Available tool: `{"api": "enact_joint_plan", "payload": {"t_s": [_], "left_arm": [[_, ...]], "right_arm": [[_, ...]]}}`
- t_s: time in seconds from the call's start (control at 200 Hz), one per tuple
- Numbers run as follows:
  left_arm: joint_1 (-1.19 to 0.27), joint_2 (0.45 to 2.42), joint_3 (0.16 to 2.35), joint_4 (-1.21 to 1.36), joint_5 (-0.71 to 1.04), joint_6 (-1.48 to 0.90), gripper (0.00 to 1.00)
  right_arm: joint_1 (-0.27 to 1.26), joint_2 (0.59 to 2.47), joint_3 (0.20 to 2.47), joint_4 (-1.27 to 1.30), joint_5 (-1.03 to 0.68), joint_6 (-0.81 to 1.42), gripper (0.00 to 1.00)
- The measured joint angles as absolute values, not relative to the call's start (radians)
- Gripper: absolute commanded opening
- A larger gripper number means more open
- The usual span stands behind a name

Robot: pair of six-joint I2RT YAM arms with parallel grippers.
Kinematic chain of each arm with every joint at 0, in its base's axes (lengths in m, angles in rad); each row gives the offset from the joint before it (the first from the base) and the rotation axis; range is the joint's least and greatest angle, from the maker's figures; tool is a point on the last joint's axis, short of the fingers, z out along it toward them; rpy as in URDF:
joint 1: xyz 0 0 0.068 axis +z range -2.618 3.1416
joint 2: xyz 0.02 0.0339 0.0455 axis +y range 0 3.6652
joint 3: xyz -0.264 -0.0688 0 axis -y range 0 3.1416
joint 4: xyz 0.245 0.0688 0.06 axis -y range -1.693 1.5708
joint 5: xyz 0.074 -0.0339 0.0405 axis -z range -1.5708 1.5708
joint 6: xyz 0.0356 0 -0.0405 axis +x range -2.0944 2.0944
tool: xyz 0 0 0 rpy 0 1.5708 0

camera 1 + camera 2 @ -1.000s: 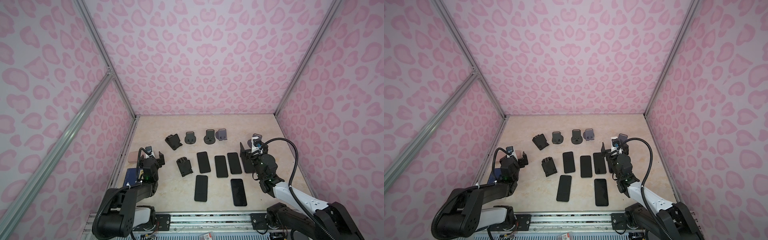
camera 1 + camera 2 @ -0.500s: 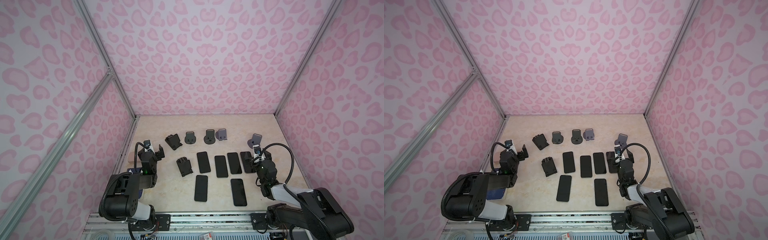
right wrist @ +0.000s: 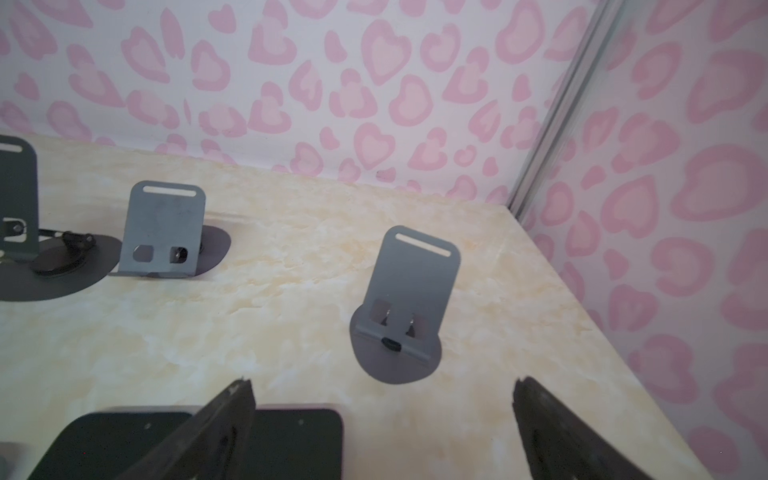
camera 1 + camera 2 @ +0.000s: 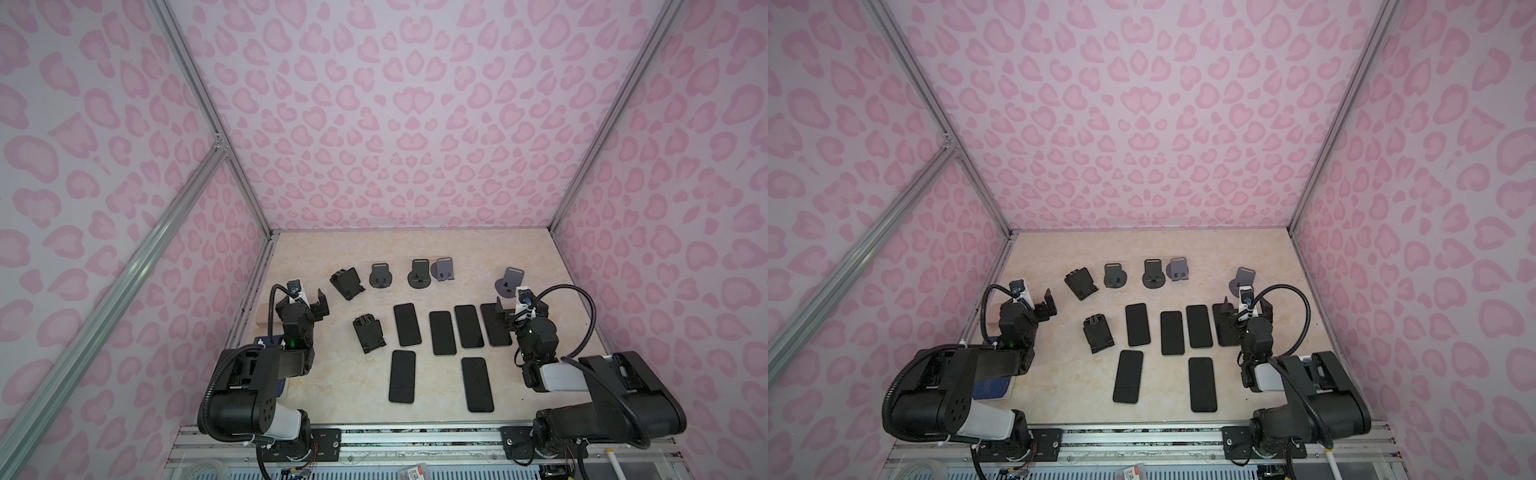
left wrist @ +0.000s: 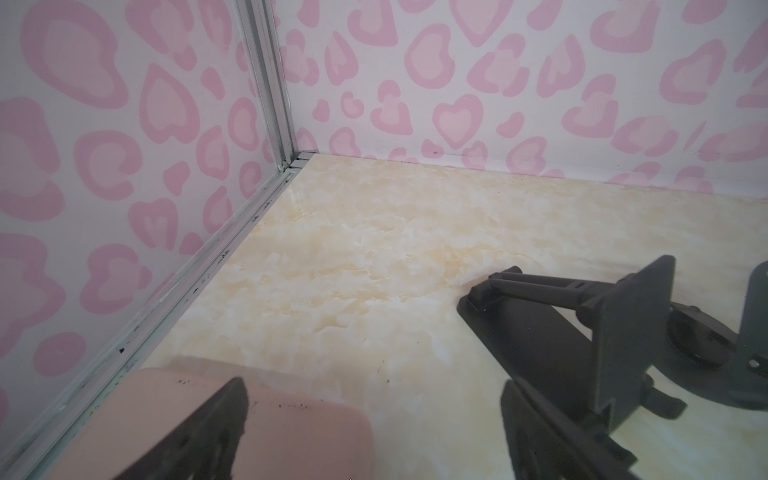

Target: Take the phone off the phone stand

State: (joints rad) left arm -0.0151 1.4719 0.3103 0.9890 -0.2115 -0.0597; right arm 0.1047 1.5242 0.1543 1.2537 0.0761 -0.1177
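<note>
Several black phones lie flat on the table, among them the row's rightmost phone (image 4: 492,326) and a front one (image 4: 402,376). Several stands are empty: black ones (image 4: 350,282) (image 4: 369,332), dark round-based ones (image 4: 380,275), and grey ones (image 4: 444,269) (image 4: 510,280). No stand holds a phone. My left gripper (image 4: 305,301) (image 5: 374,390) is open near the left wall, beside a black stand (image 5: 582,340). My right gripper (image 4: 520,311) (image 3: 384,386) is open above the rightmost phone's (image 3: 299,440) far end, facing an empty grey stand (image 3: 409,299).
A flat pink object (image 5: 291,436) lies under my left gripper by the left wall rail (image 5: 187,291). A blue item (image 4: 992,388) sits beneath the left arm. Pink patterned walls close three sides; the right wall (image 3: 665,249) is close to my right gripper.
The right arm has folded back down toward its base. The right gripper has drawn back a little from the grey stand. Both grippers stayed open and no phone moved.
</note>
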Motion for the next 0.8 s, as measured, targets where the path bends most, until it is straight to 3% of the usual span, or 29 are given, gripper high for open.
{"api": "enact_joint_plan", "payload": {"t_s": [0.21,0.455,0.8], "left_arm": [[-0.015,1.472,0.311,0.989,-0.209,-0.06,0.98],[-0.015,1.472,0.311,0.989,-0.209,-0.06,0.98],[-0.015,1.472,0.311,0.989,-0.209,-0.06,0.98]], "right_arm": [[0.096,1.578,0.25,1.243,0.299,-0.017,1.0],[0.059,1.565,0.309,1.088,0.315,0.034,1.0],[0.07,1.57,0.31,1.073,0.323,0.041,1.0]]}}
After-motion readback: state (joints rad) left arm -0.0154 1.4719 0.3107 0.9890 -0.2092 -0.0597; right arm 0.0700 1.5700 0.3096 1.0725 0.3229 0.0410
